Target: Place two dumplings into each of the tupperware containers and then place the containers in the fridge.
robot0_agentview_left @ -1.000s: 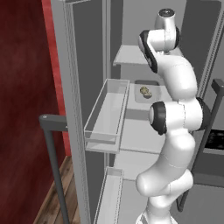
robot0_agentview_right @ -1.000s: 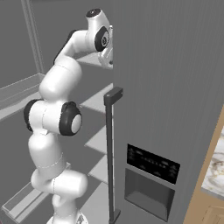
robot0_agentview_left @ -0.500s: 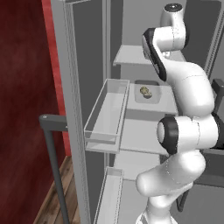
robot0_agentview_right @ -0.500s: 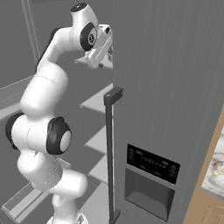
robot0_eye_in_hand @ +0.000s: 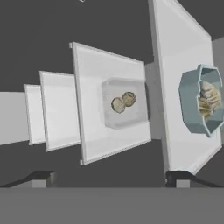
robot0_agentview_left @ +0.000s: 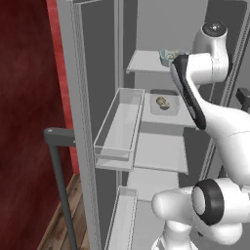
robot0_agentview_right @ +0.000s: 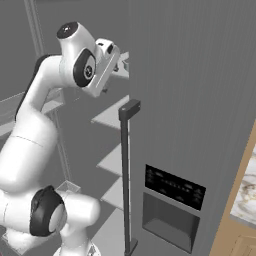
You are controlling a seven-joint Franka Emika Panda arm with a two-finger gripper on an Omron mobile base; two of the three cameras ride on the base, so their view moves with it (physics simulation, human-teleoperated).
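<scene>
Two containers sit on shelves inside the open fridge. At the centre of the hand view, the pale translucent container rests on a shelf with two dumplings inside; at the right edge, the bluish container on the neighbouring shelf also carries dumplings. Near the bottom of that view the gripper has its fingertips spread wide, holding nothing, well apart from both containers.

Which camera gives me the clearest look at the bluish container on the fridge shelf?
The hand view: the bluish container lies fully in sight from above on its shelf, with dumplings inside. In the left base view most of it shows beside the arm. In the right base view I cannot make it out.
</scene>
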